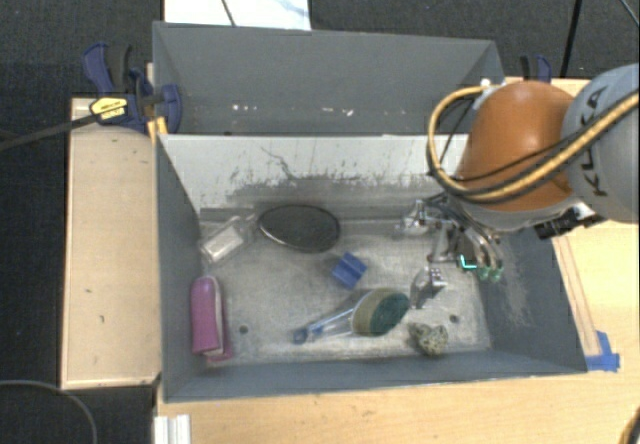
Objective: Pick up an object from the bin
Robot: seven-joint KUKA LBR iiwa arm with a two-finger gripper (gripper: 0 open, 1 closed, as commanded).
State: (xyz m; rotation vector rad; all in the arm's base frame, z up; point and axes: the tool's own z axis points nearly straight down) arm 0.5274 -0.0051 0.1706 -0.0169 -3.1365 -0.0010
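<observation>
My claw (430,286) hangs low in the right part of the grey metal bin (280,287). Its tip is close to the floor, just up and to the right of the brush (378,313). I reach in from the right, and the orange cover (515,147) on my wrist, looped with cables (445,127), sits above the bin's right wall. From this angle I cannot tell whether my claw is open or closed.

The brush lies flat near the front wall. It has a round, dark green head, and its blue handle runs left and slightly toward the front. It is the thing nearest my claw, though I cannot tell whether we touch. Just right of the brush's head and nearer the front wall lies a small rough lump like a grey-brown stone (432,339), almost straight below my claw in the view and apart from it.

Just behind the brush's head, slightly to the left, sits a small blue block (348,270). Further behind the brush, near the back wall, lies a flat dark oval disc (298,228). Left of the disc and well apart from the brush is a clear plastic piece (222,240). Well left of the brush's handle end, along the left wall, lies a pink bottle (207,315)
</observation>
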